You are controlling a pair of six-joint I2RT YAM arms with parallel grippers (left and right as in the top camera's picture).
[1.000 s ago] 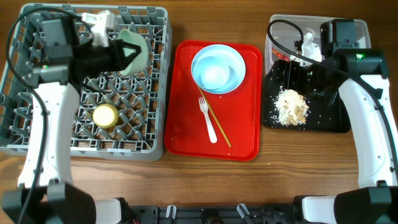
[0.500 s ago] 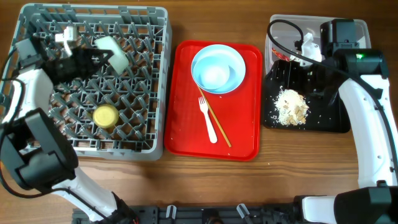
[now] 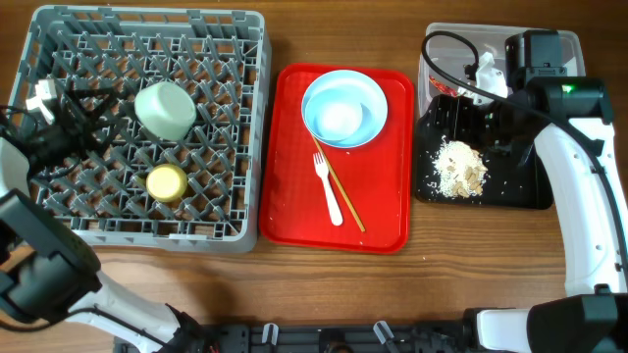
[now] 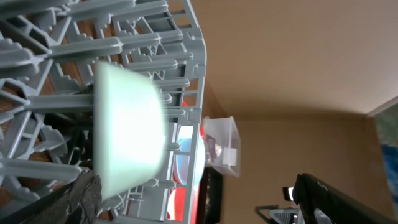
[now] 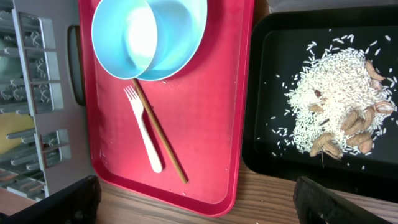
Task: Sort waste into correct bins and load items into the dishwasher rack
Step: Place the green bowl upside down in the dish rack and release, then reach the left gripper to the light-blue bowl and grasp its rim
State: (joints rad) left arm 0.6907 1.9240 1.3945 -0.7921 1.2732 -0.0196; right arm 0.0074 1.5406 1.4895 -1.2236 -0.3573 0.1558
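Observation:
The pale green bowl lies on the pegs of the grey dishwasher rack, free of any grip. My left gripper stands open just left of it. The left wrist view shows the bowl ahead of the spread fingers. A yellow cup sits in the rack below the bowl. On the red tray rest a pale blue bowl on a plate, a white fork and chopsticks. My right gripper hangs open and empty above the black tray with the food scraps.
The clear tub behind the black tray holds the wrapper and tissue, partly hidden by the right arm. Bare wooden table runs along the front edge. A narrow strip of table separates the rack, the red tray and the black tray.
My left gripper has opened and let go of the green bowl, then drawn back to the left. The bowl now lies in the rack. The right arm has not moved.

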